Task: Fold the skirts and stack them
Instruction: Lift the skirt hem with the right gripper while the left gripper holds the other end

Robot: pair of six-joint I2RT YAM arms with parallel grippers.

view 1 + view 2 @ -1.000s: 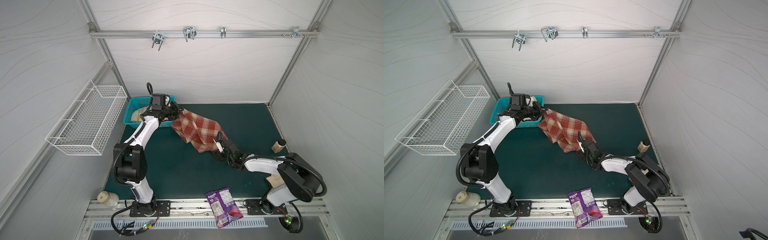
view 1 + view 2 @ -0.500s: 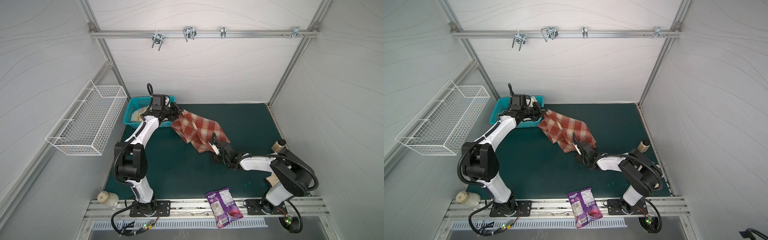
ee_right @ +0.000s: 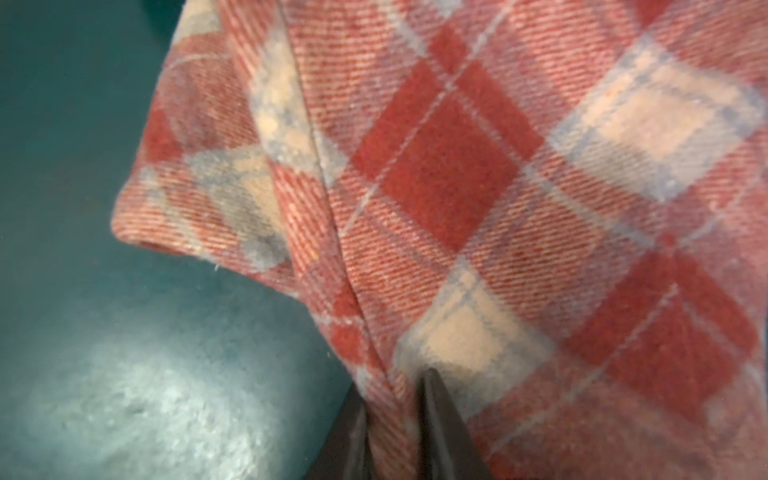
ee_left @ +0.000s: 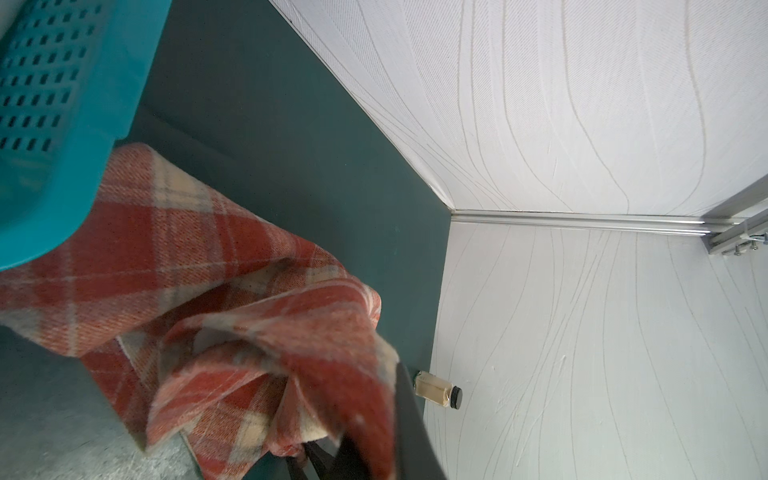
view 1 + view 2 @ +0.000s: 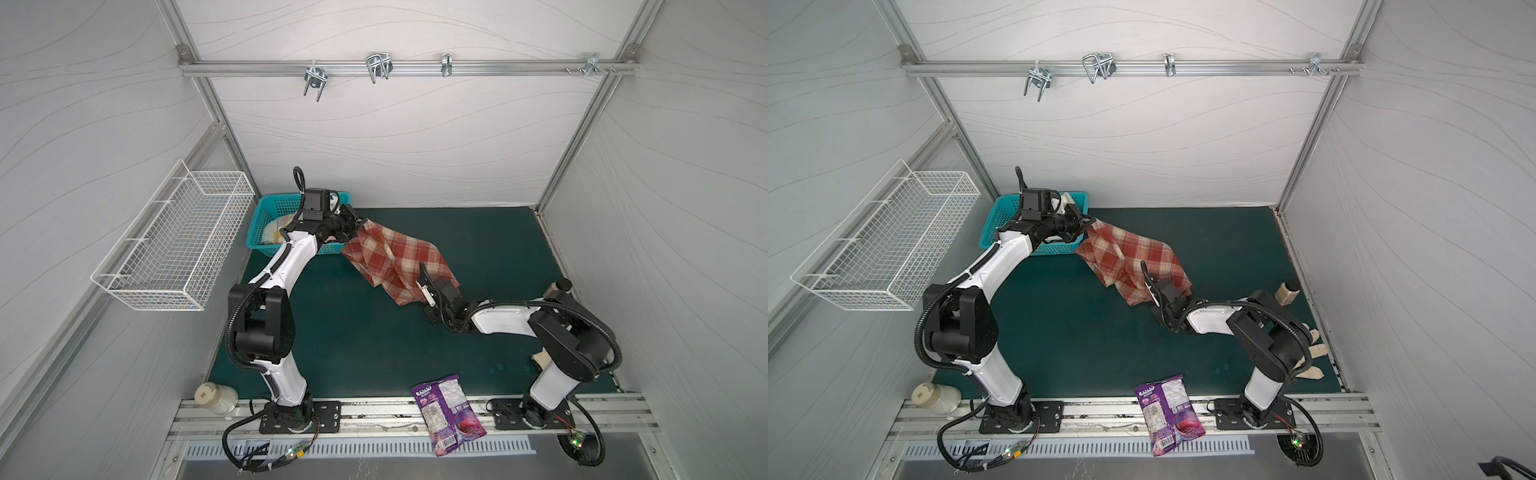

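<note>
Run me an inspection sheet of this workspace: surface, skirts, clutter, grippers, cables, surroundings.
Surface: green mat, flat.
Job's things: plaid skirt bunched and unfolded, held at both ends; pastel skirt in the teal basket, partly hidden.
Clutter: snack bag across the front rail; jar at front left; bottle and glove by the right wall.
Grippers: left gripper shut on the plaid skirt's far corner; right gripper shut on its near edge.
Cables: black hoses loop along both arms; loose wires below the front rail.
Surroundings: white walls, hook rail, wire basket on the left wall.
</note>
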